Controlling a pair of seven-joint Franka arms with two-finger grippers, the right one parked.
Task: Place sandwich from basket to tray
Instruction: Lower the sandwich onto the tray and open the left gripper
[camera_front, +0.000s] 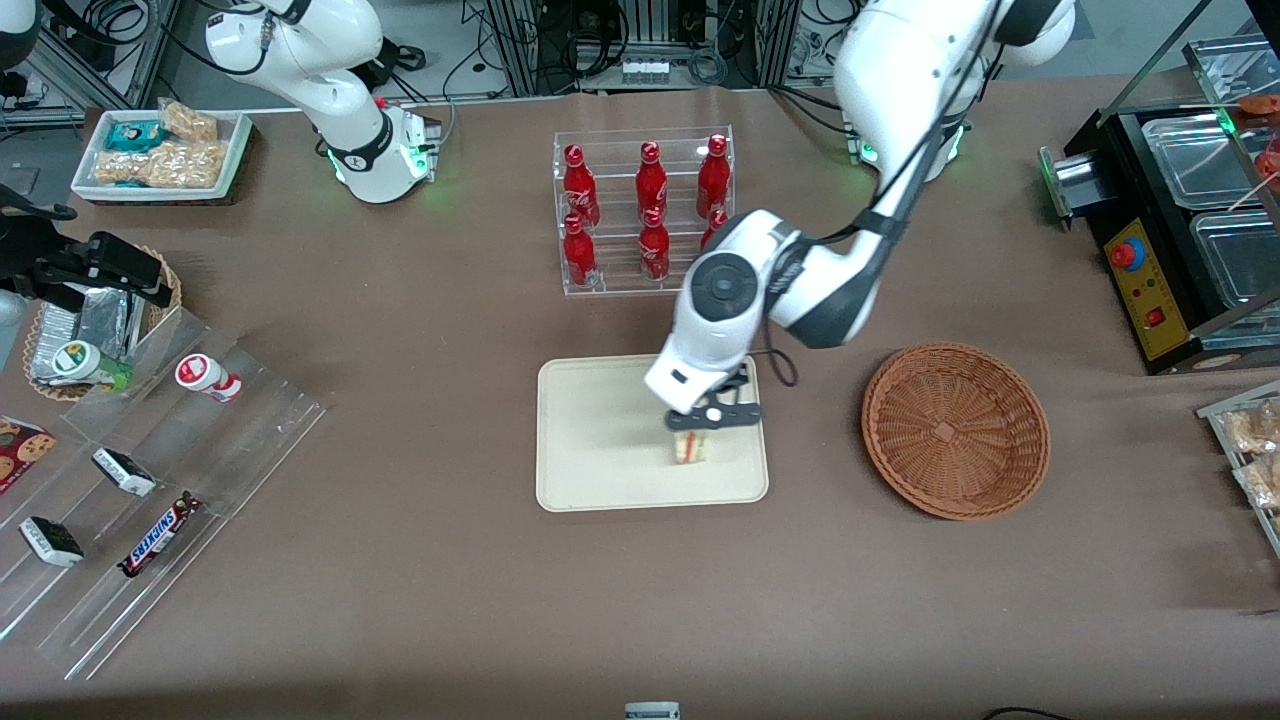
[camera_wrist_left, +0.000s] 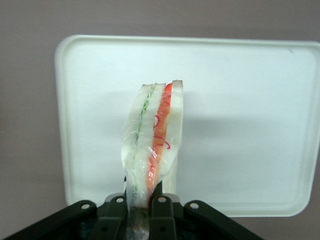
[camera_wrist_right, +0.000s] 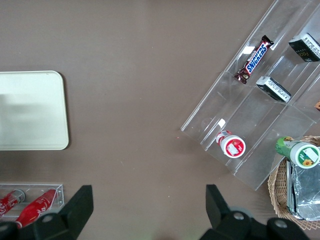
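Fingers (camera_wrist_left: 161, 212) of the gripper (camera_front: 697, 424) are pinching the sandwich (camera_wrist_left: 152, 145) by 1 narrow end, pressing on its 2 bread faces so that the cut edge, with its green and red-orange layers, is facing the wrist camera. Gripping across the flat faces is probably keeping the clear-wrapped wedge from slipping or splaying. In the front view the gripper is hanging over the tray (camera_front: 590, 440), at the tray's end nearer the basket (camera_front: 955, 430), with the sandwich (camera_front: 690, 447) showing just below the fingers. Whether the sandwich is touching the tray or is being held above it cannot be told; a soft shadow on the tray (camera_wrist_left: 260, 100) beside the wedge suggests a gap. The basket is lying on the surface beside the tray, toward the working arm's end, and is holding nothing visible. Judged from this layout, the carry is nearly complete, and lowering and release are the steps remaining. A rack of 6 red bottles (camera_front: 645, 205) is standing farther from the front camera than the tray, well apart from the gripper.
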